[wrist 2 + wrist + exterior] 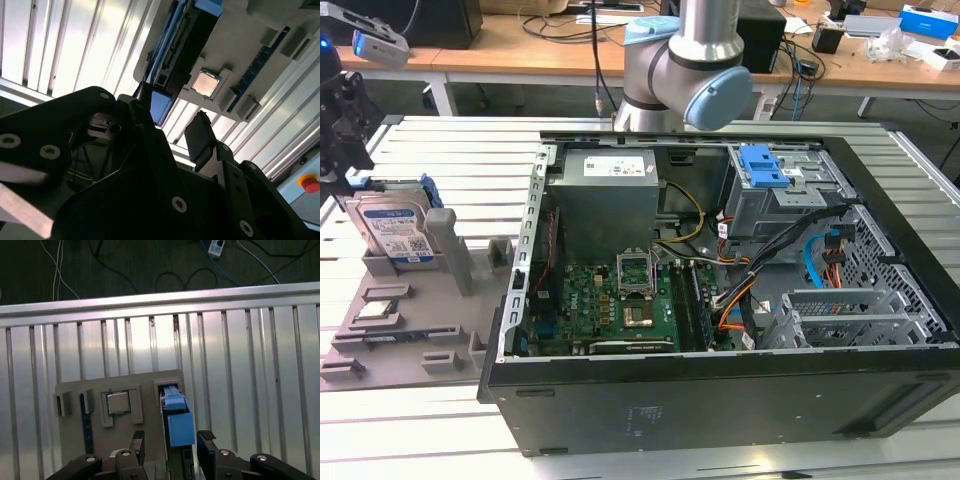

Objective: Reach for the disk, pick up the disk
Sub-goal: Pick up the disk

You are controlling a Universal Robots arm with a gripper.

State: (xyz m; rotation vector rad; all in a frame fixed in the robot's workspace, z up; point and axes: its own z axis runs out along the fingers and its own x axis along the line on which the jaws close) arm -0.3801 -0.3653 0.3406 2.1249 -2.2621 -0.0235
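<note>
White-and-blue barcode label faced out on the disk [395, 228], which stood on edge in the grey fixture tray [415, 312] directly below the gripper [353, 170]. Gripper pointed down. Fingers [206, 447] were spread wide either side of the disk's blue rail [179, 426], holding nothing. Silver chip [118, 402] sat just beside.

Robotics/electronics lab. Industrial arm [685, 70] beside slatted aluminium counter [440, 140]; open computer tower [720, 400], bare motherboard [610, 300]; grey parts fixture [410, 350]; wooden counter behind [520, 55] strewn with cables [560, 25], boxes [928, 20].
</note>
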